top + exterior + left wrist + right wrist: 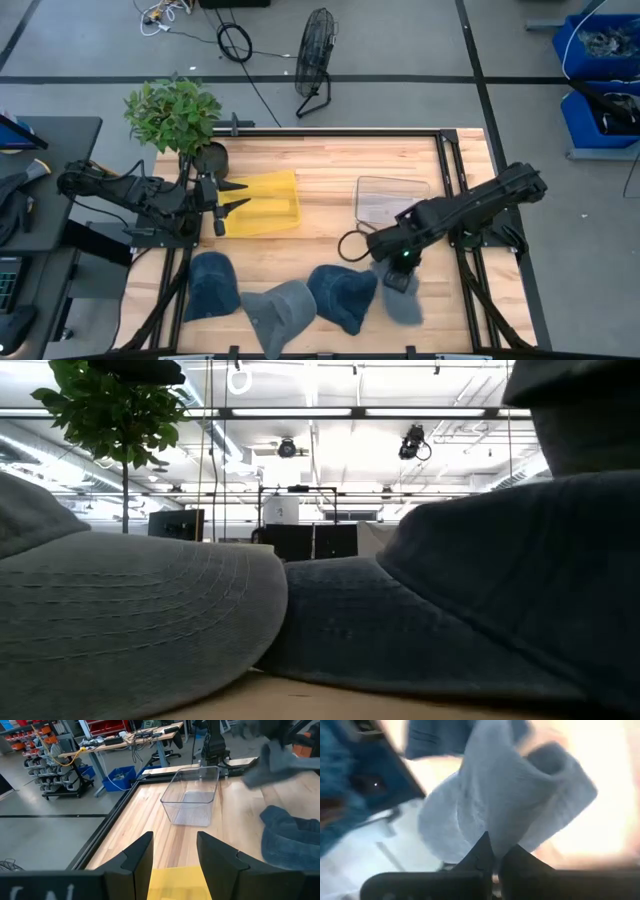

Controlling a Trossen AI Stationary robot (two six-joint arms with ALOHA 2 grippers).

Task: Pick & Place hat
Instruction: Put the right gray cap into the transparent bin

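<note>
Several hats lie along the table's near edge: a dark blue one, a grey one and another dark blue one. A fourth, pale grey hat hangs from my right gripper, which is shut on it, right of the blue hat. The same hat fills the right wrist view. My left gripper is open and waits over the yellow bin at the table's left. A clear bin stands at the far right. My right gripper pinches a fold of the pale grey hat's cloth between its two fingers. The fingers come from above, slanting down. The hat hangs below them, crumpled and slack; I cannot tell whether its lower end touches the table.
A potted plant stands at the table's far left corner. A black cable loop lies near the clear bin. Bare wood shows between the bins and the hats. In the low view, hat brims block most of the sight.
</note>
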